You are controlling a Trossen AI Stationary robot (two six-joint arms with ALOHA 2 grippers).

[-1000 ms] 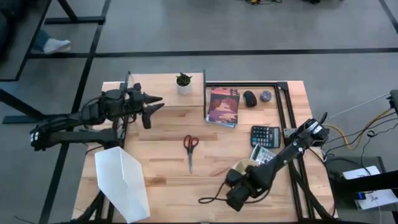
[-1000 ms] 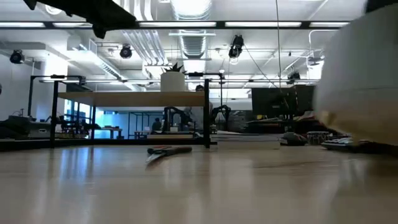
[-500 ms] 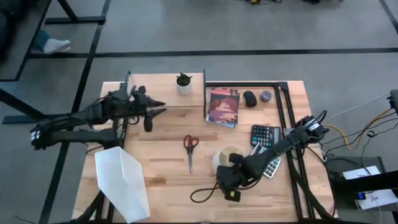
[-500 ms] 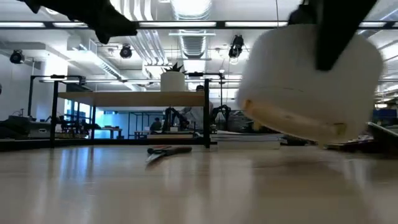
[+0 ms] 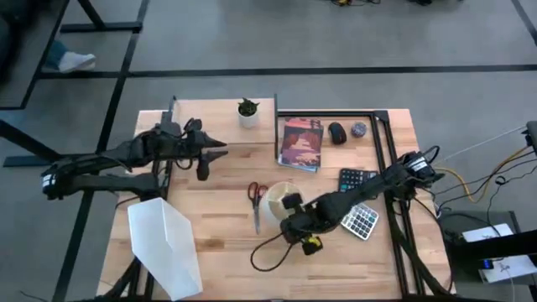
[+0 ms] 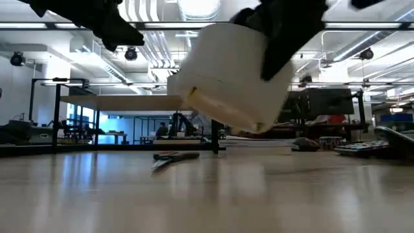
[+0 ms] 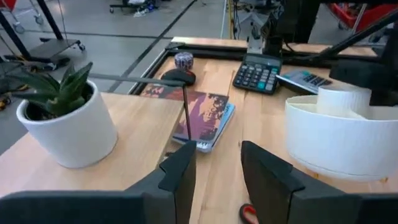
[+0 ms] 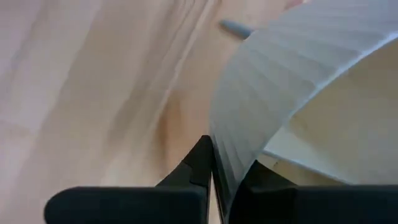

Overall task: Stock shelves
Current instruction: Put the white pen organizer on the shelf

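A light wooden table (image 5: 218, 243) stood on a grey floor, and in the low view a large room with ceiling lights stretched behind it. At the far side of the table stood the small shelf (image 5: 214, 122), a light-wood board on thin black legs, with a white potted plant (image 5: 247, 111) on its top near the right end. In the low view the shelf (image 6: 139, 102) showed behind the scissors (image 6: 174, 155), which lay flat on the table.

The right gripper (image 5: 289, 220) hung over the middle of the table, just right of the scissors (image 5: 257, 201), its fingers closed on the wall of a round white container (image 5: 279, 201). The right wrist view showed the two dark fingers pinching that ribbed wall (image 8: 280, 106) between them. In the low view the container (image 6: 226, 74) was tilted and clear of the table.

The left gripper (image 5: 210, 155) hovered in front of the shelf, its fingers parted and empty; the left wrist view showed a gap between its fingers (image 7: 180, 177).

To the right of the shelf lay a book (image 5: 300, 143), a dark mouse (image 5: 336, 132) and a small round thing (image 5: 359, 129). Two calculators (image 5: 359, 180) lay nearer the right edge. A white angled file holder (image 5: 164, 243) sat at the near left corner.
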